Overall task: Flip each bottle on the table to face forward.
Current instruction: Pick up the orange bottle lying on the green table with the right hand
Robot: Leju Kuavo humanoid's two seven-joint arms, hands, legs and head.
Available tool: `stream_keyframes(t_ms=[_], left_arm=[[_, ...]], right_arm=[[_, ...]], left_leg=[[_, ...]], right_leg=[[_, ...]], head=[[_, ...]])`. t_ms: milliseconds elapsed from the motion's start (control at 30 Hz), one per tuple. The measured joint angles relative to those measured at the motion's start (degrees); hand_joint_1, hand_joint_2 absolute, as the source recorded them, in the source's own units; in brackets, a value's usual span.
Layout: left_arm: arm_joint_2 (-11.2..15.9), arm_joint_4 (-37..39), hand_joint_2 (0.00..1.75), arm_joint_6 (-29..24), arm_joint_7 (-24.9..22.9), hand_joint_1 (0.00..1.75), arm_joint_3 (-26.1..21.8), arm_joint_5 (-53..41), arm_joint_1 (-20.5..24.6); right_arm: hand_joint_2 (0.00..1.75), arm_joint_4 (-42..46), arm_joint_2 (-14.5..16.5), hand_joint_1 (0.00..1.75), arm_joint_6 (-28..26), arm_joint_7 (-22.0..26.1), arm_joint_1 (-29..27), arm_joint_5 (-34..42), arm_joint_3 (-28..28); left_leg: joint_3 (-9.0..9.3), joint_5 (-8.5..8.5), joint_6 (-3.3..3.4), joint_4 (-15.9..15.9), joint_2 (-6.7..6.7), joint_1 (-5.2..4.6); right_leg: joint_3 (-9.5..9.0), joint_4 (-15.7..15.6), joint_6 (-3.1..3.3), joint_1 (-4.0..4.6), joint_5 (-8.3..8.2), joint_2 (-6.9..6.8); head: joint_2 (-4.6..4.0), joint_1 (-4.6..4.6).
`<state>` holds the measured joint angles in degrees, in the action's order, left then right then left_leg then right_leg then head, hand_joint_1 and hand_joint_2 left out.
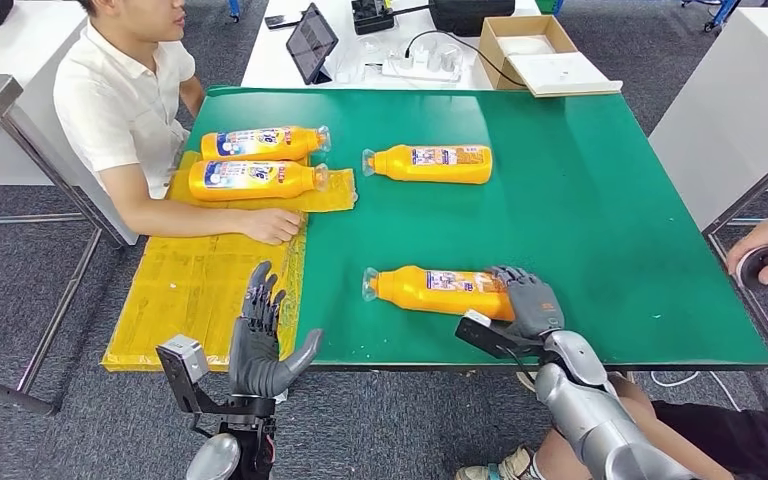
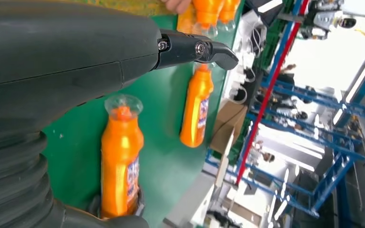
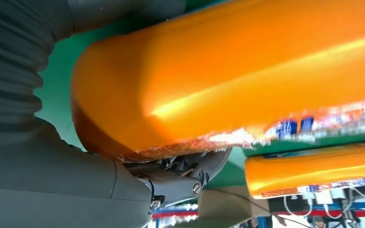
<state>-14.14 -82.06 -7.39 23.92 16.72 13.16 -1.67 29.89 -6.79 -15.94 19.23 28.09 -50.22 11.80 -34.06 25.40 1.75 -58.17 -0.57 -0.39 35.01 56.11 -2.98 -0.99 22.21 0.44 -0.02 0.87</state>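
**My right hand on the near bottle**

My right hand (image 1: 530,300) wraps the base end of the near bottle (image 1: 435,290), fingers curled over its top, thumb under it in the right wrist view. The bottle (image 3: 228,71) is bright orange, glossy plastic with flat, rounded-edge sides and a clear cap. A label with blue and white print lies on its upper side, running up to my fingers. It lies flat on the green table (image 1: 600,200), its long axis running sideways, cap pointing away from my right fingers toward my left side.

My left hand (image 1: 260,335) stands open and holds nothing, fingers spread and upright, thumb out toward the near bottle, over the table's front edge beside the yellow mat (image 1: 200,285). The mat looks like worn, creased cardboard.

Beyond my right fingers, well apart, lies a second bottle (image 1: 430,162), same shape, cap toward my left, label up. Beyond my left fingers two more bottles (image 1: 260,142) (image 1: 255,178) lie side by side on the mat's far end, caps toward my right, blue labels up. A person (image 1: 125,100) in a white shirt rests a hand (image 1: 272,225) on the mat just in front of them.
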Motion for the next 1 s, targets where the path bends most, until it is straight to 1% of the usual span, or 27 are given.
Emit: stream_keyframes(t_ms=[67, 133, 300, 433, 533, 767, 900, 1000], left_arm=[[0.1, 0.2, 1.75, 1.4, 0.0, 0.00, 0.1, 0.7, 0.4], [0.1, 0.5, 1.75, 2.3, 0.1, 0.00, 0.2, 1.1, 0.7], [0.3, 0.7, 1.75, 2.6, 1.8, 0.00, 0.5, 2.6, 0.8], [0.3, 0.7, 1.75, 2.2, 2.1, 0.00, -0.2, 5.8, 0.4], [0.3, 0.7, 1.75, 2.1, 2.2, 0.00, -1.0, 6.6, 0.0], [0.3, 0.7, 1.75, 2.1, 2.3, 0.00, -1.7, 6.7, -0.2], [0.3, 0.7, 1.75, 2.1, 2.7, 0.00, -1.9, 6.7, -0.4], [0.3, 0.7, 1.75, 0.3, 4.7, 0.00, -1.9, 5.0, -0.8]], right_arm=[[1.75, 0.0, 0.1, 1.75, 2.4, 4.1, -0.1, 3.1, -0.1], [1.75, 0.0, 0.2, 1.75, 3.5, 7.0, -0.5, 5.0, -0.2], [1.75, 1.5, 1.0, 1.75, 2.4, 10.5, -2.3, 10.2, -0.3], [1.75, 5.8, 2.2, 1.75, -0.9, 11.7, -5.3, 14.3, -0.7], [1.75, 9.1, 2.9, 1.75, -1.6, 11.8, -7.1, 15.3, -0.8], [1.75, 12.4, 3.5, 1.75, -1.9, 12.0, -8.3, 15.8, -0.8], [1.75, 15.0, 3.8, 1.75, -4.3, 13.7, -9.4, 18.1, -0.9], [1.75, 20.2, 4.5, 1.75, -6.3, 14.0, -10.9, 20.5, -1.0]], left_leg=[[0.02, 0.02, -0.02, 0.0, 0.04, 0.00], [0.04, 0.04, -0.03, 0.0, 0.06, 0.01], [0.00, 0.04, -0.03, 0.0, 0.05, 0.02], [-0.12, 0.03, -0.03, 0.0, 0.03, 0.02], [-0.25, 0.01, -0.03, 0.0, -0.02, 0.02], [-0.37, 0.02, -0.03, 0.0, -0.07, 0.01], [-0.43, 0.02, -0.02, 0.0, -0.09, 0.00], [-0.44, 0.03, -0.03, 0.0, -0.06, 0.01]], right_leg=[[0.00, 0.0, 0.00, 0.01, 0.00, 0.05], [0.00, 0.0, 0.00, 0.01, 0.00, 0.10], [-0.01, 0.0, 0.01, 0.01, 0.01, 0.11], [0.07, 0.0, 0.00, 0.01, 0.00, 0.10], [0.20, 0.0, 0.00, 0.01, 0.00, 0.10], [0.26, 0.0, 0.00, -0.02, 0.01, 0.08], [0.29, 0.0, 0.00, -0.02, 0.01, 0.06], [0.34, 0.0, 0.00, -0.01, 0.01, 0.07]], head=[[0.00, 0.01], [0.00, 0.01], [0.00, 0.01], [0.00, 0.01], [0.00, -0.01], [0.00, 0.00], [0.00, 0.01], [0.00, -0.01]])
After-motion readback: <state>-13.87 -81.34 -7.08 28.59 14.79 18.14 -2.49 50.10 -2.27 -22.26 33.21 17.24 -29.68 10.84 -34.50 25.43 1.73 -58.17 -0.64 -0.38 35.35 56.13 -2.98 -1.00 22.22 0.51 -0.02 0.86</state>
